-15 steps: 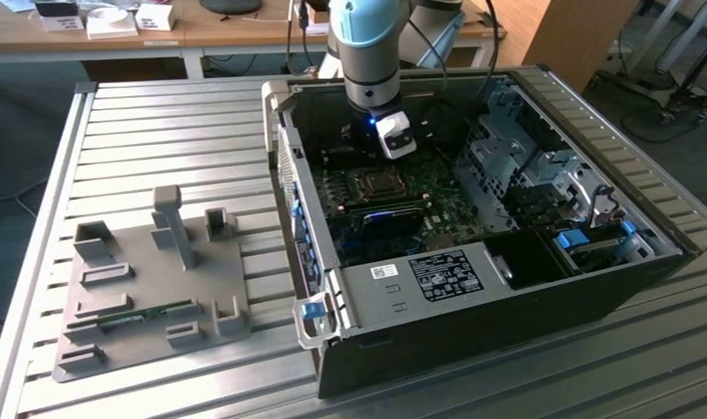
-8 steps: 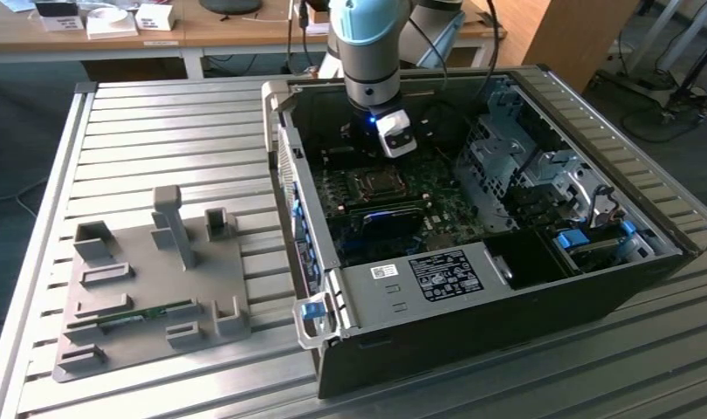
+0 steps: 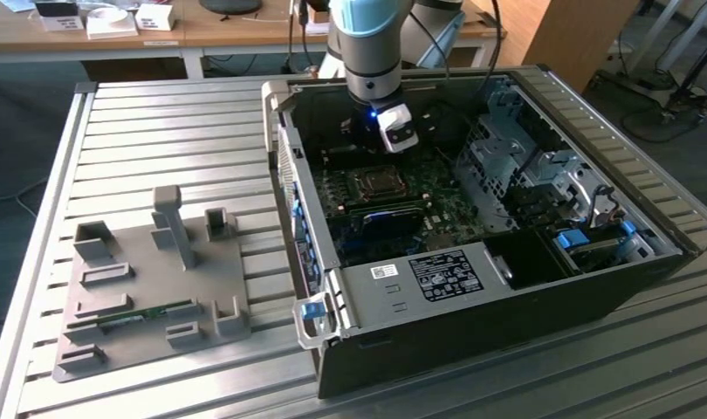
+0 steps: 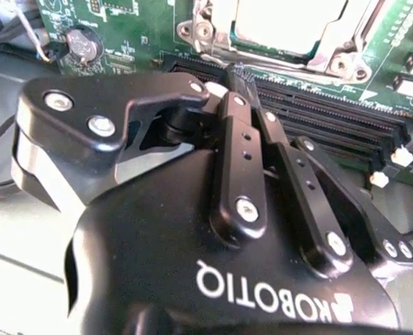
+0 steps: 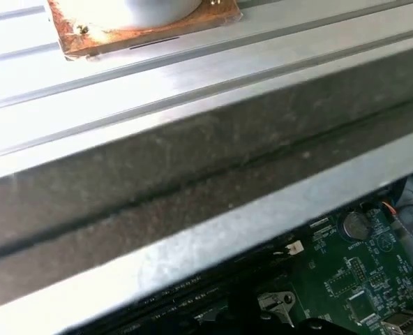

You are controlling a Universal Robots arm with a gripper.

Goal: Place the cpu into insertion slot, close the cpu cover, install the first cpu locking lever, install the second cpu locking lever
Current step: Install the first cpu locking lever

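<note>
Inside an open computer case [image 3: 470,288] lying on a slatted metal counter [image 3: 155,148], the robot arm [image 3: 371,52] reaches down over the motherboard [image 3: 388,205], its tool [image 3: 383,144] hanging just above the processor socket near the case's far wall. In the second wrist view the tool [image 4: 243,73] has its two black fingers [image 4: 238,150] drawn together to touching tips with nothing held between them, the tips poised over the black memory slots [image 4: 332,115] just beside the socket. The cpu [image 4: 287,24] sits seated in the socket, its silver-grey top showing through the square opening of the cpu cover [image 4: 332,52], which lies flat around it. A round coin battery [image 4: 83,45] sits on the green board near the socket. On the counter toward the exterior view's left, well apart from the case, lies a grey fixture plate [image 3: 150,288] with upright blocks.
</note>
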